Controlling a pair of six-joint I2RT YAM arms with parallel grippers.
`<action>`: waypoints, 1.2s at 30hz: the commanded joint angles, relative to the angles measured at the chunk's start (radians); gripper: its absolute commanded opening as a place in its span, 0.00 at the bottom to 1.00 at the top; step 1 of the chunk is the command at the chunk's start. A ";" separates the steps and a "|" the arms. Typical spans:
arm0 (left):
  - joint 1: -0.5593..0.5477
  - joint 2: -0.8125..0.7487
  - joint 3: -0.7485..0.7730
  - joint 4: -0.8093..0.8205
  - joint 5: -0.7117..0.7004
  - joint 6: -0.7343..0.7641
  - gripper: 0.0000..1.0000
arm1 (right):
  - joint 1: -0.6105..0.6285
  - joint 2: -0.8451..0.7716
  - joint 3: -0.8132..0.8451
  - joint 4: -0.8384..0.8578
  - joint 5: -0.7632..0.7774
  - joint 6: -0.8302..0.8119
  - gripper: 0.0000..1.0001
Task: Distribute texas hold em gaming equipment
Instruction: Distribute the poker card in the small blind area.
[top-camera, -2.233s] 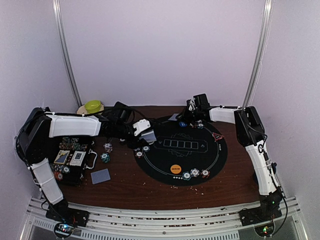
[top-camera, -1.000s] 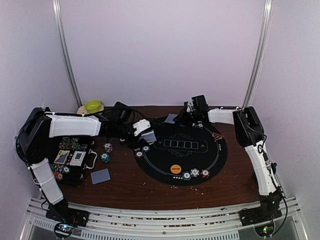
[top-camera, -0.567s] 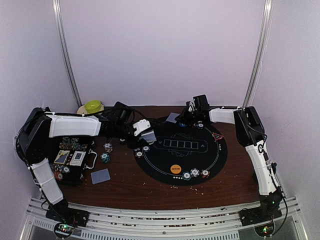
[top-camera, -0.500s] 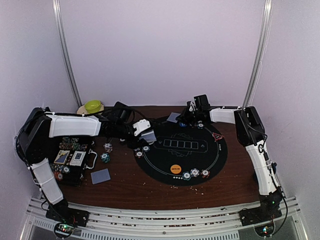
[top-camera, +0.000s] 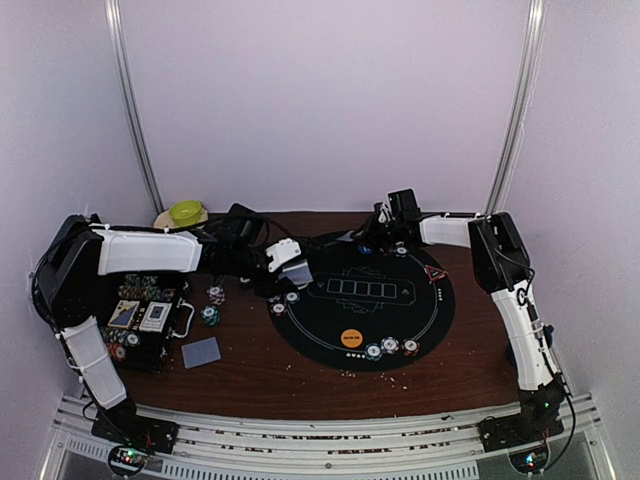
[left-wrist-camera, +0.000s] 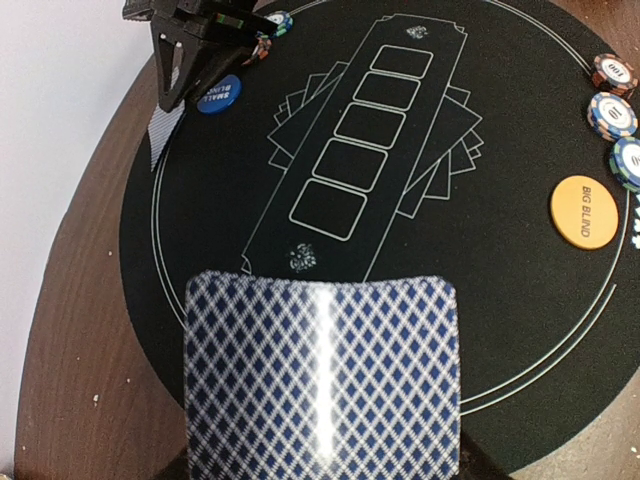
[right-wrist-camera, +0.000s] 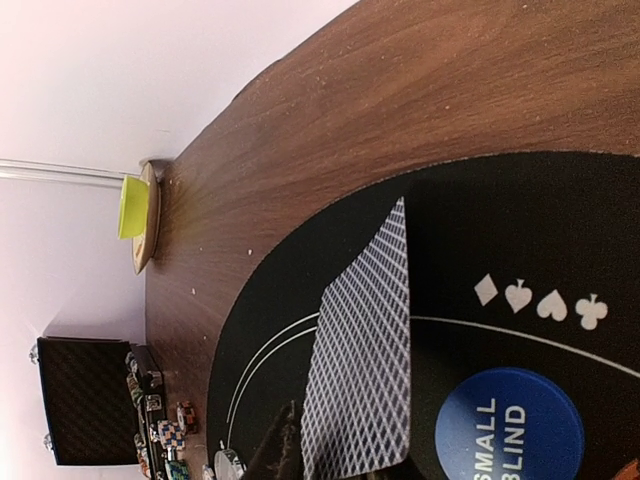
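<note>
My left gripper hovers over the left rim of the round black mat, shut on a stack of blue-lattice playing cards that hides its fingers. My right gripper is at the mat's far rim beside the blue small-blind disc. Its jaws stand slightly parted, and a single card leans against the mat next to one finger. The left wrist view shows that card below the right gripper. An orange big-blind disc and three chips lie at the mat's near rim.
The open black chip case sits at the left under my left arm, with loose chips and one face-down card beside it. Two chips lie on the mat's left rim. A green bowl stands at the back left.
The card at the right gripper has sunk from raised to leaning low on the mat's far rim, and those jaws have parted a little. The left arm has not moved.
</note>
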 joint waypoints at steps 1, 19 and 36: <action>0.007 -0.005 0.030 0.021 0.004 0.014 0.03 | 0.015 -0.012 -0.020 0.011 -0.020 -0.002 0.23; 0.007 -0.019 0.016 0.028 0.001 0.019 0.03 | 0.044 -0.071 -0.119 0.040 -0.097 -0.010 0.31; 0.008 -0.035 0.013 0.029 -0.002 0.021 0.03 | 0.043 -0.180 -0.196 0.007 -0.115 -0.129 0.41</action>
